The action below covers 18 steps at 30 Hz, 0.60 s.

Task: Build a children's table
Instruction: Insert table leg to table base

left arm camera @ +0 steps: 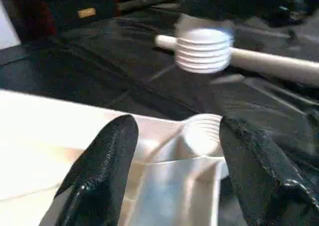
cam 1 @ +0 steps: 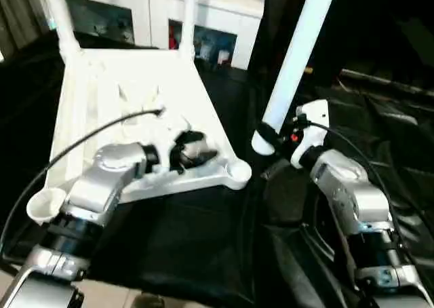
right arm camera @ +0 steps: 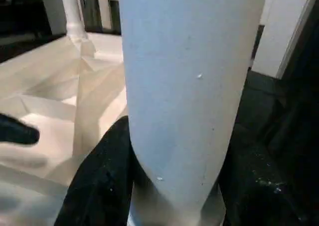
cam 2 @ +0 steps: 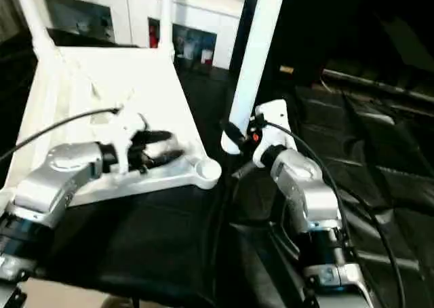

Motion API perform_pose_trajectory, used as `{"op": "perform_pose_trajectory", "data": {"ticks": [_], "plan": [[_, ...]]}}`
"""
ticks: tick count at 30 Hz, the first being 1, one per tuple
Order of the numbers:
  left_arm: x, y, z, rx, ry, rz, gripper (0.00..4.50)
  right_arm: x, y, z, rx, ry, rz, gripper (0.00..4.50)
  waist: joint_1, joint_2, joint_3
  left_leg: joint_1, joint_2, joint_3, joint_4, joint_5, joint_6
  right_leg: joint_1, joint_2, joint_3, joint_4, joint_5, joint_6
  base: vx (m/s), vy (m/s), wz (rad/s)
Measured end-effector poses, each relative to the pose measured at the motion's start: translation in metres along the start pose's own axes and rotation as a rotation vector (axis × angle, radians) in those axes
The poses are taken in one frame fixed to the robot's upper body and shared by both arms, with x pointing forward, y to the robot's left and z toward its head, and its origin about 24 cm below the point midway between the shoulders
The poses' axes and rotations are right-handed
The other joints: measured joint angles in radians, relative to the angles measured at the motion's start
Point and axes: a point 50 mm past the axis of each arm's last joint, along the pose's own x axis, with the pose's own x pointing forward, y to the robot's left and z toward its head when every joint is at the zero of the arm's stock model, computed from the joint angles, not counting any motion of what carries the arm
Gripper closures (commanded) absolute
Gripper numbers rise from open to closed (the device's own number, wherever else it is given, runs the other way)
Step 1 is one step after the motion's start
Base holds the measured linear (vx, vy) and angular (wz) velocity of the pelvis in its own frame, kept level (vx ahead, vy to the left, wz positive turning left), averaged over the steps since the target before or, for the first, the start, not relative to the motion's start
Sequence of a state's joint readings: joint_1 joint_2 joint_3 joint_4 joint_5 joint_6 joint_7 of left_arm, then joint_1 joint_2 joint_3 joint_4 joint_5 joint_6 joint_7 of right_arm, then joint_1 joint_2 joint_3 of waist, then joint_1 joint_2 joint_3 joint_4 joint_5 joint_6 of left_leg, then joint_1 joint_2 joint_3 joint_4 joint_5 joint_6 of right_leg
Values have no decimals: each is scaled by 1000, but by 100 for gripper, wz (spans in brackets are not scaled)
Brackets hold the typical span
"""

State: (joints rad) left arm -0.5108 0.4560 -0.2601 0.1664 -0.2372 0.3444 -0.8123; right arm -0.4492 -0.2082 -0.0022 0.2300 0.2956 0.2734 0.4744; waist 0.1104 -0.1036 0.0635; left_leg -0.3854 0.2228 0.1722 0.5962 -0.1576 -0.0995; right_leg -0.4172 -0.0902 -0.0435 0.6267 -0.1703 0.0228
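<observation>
White ribbed plastic tabletop (cam 1: 129, 98) upside down at frame left-centre, two legs fitted at far corners. Left gripper (cam 1: 196, 152) open over its near edge. Right gripper (cam 1: 268, 140) clamps tapered white tube leg (cam 1: 298, 57), centre-right.

From head height we look forward and down through two eyes set slightly apart, sharing the upturned tabletop (cam 1: 135, 98) at ten o'clock. Our left wrist camera sits close over its corner socket (left arm camera: 202, 134); the right wrist camera looks hard up against the leg (right arm camera: 189, 86).
</observation>
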Motion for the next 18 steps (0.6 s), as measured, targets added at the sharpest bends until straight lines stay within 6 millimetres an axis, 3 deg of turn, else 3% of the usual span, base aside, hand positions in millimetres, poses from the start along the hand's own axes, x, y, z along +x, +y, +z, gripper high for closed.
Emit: {"op": "perform_pose_trajectory", "data": {"ticks": [5, 12, 18], "plan": [[4, -14, -25, -32, 134, -24, 149, -9, 3, -12, 0, 25, -5, 261, -12, 1, 0, 0, 0, 0, 0, 0, 0, -1, 0, 0, 1, -1, 2, 0, 0, 0], [3, -16, -29, -13, 227, -28, 149, -9, 11, 0, -37, -15, 28, 261, -23, 4, 0, 1, 0, -1, 0, 0, 0, -1, 1, 0, 1, -1, 2, 0, 0, 0], [1, -11, -33, -19, 269, 28, 149, -13, 17, -7, -29, 16, 62, 261, -23, 3, 0, 0, 0, 0, 0, 0, 0, -1, 1, 0, 1, -1, 2, 0, 0, 0]]}}
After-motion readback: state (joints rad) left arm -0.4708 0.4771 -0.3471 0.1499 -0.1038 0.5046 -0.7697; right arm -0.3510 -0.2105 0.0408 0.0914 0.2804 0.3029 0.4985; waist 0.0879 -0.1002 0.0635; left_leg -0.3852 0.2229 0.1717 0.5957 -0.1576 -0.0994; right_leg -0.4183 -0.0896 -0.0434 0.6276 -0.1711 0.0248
